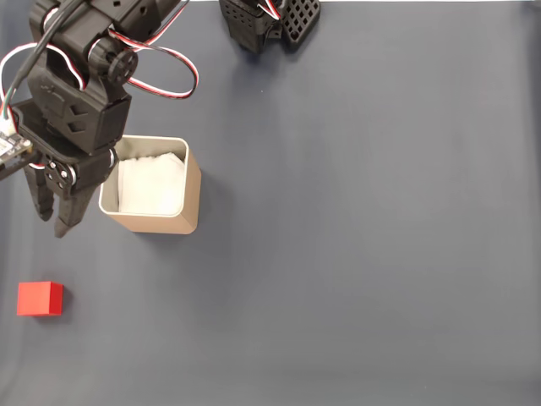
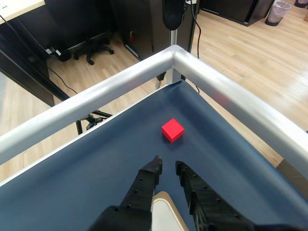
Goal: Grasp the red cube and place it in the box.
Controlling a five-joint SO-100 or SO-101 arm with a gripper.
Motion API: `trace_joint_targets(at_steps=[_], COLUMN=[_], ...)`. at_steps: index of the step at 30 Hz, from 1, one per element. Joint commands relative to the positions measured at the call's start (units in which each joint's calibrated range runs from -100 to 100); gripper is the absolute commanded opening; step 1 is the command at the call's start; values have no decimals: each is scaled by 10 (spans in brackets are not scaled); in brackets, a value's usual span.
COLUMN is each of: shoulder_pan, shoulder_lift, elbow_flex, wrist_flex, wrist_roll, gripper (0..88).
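The red cube (image 1: 40, 299) lies on the dark blue mat near the lower left corner in the fixed view. In the wrist view the red cube (image 2: 173, 130) sits just ahead of my fingertips, close to the table corner. My gripper (image 1: 52, 224) hangs above the mat, left of the box and short of the cube. A narrow gap separates its black fingers, and nothing is between them. In the wrist view my gripper (image 2: 168, 164) points at the cube. The tan box (image 1: 193, 182) with white lining stands right beside the arm; its rim (image 2: 169, 196) peeks between the fingers.
A black mount (image 1: 270, 21) sits at the mat's top edge. Red and white cables (image 1: 169, 85) loop off the arm. A silver rail (image 2: 226, 91) borders the table corner close behind the cube, with wooden floor beyond. Bare mat spreads to the right of the box.
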Motion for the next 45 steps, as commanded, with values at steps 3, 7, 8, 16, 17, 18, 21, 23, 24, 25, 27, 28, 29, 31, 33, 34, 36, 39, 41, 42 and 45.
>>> trace_joint_targets(at_steps=[3,7,8,16,17,18,21,23,24,25,27,28,29,31,33,34,36,39,41,42,45], shoulder_pan=[0,0,0,5,5,6,10,13,13,15,17,19,21,25,29,31,35,38,39,40,40], shoulder_lift=[23,55,63,118,124,129,146,157,162,168,179,184,190,201,212,217,228,242,250,254,267], elbow_flex=[-69,-109,-118,-150,-150,-151,-151,-151,-151,-151,-151,-151,-151,-151,-151,-151,-151,-151,-151,-151,-151], wrist_flex=[21,45,48,62,62,62,55,43,35,23,3,-6,-16,-36,-57,-66,-83,-108,-121,-126,-151], wrist_roll=[-6,-5,-5,2,2,4,3,-3,-6,-12,-16,-17,-18,-18,-18,-18,-18,-17,-15,-15,-11], gripper=[97,103,105,122,127,135,187,227,246,267,290,298,305,322,333,336,342,350,353,355,359])
